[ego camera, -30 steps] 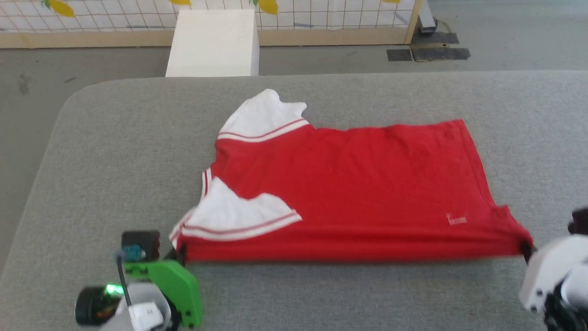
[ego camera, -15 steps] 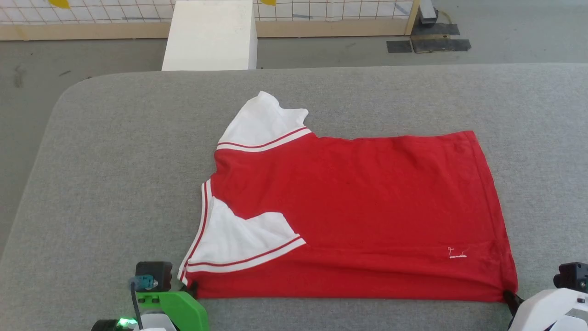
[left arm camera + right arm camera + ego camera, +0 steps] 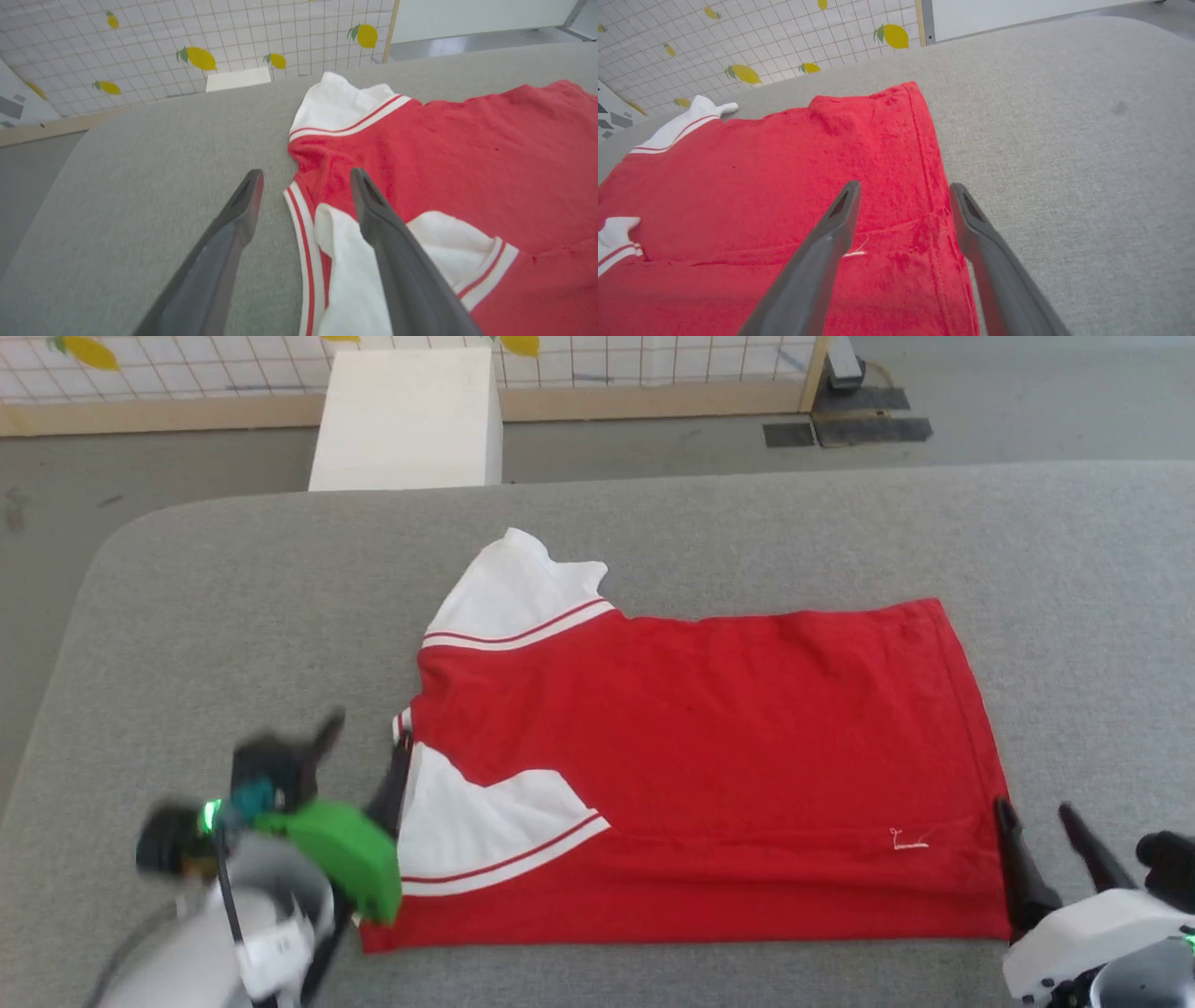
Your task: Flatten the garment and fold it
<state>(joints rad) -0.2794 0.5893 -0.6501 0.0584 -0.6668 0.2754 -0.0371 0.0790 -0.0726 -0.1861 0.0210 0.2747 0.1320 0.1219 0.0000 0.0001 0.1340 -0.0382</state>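
One garment (image 3: 709, 747), a red T-shirt with white sleeves, lies spread flat in the middle of the grey padded surface (image 3: 215, 616), collar end to the robot's left, hem to its right. Its near sleeve is folded in over the red body, while the far sleeve sticks out. The left tool (image 3: 369, 733) stands open and empty at the collar edge, one finger over the white sleeve and the other over bare surface. The right tool (image 3: 1033, 807) stands open astride the hem, gripping nothing. A white box (image 3: 406, 420) stands on the floor beyond the surface.
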